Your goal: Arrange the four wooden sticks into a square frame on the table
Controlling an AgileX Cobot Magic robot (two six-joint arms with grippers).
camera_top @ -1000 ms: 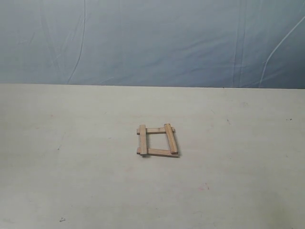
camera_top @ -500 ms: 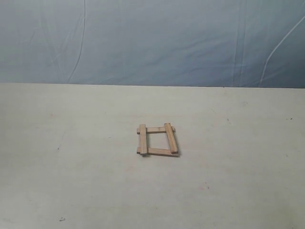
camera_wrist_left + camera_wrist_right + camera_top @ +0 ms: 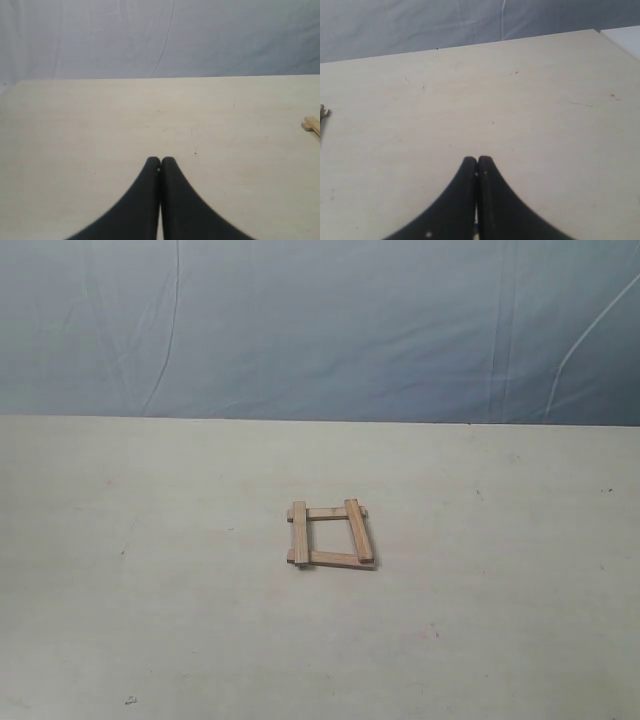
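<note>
Four light-brown wooden sticks lie as a small square frame (image 3: 330,535) in the middle of the cream table (image 3: 150,590), overlapping at their corners; the right stick (image 3: 359,530) slants a little. Neither arm shows in the exterior view. In the left wrist view my left gripper (image 3: 160,161) is shut with nothing in it, over bare table, and one stick end (image 3: 311,124) peeks in at the picture's edge. My right gripper (image 3: 477,160) is likewise shut and empty over bare table, with a sliver of the frame (image 3: 324,113) at the edge of its view.
A blue-grey cloth backdrop (image 3: 320,325) hangs behind the table's far edge. Faint scuffs and specks mark the surface. A table corner (image 3: 597,31) appears in the right wrist view.
</note>
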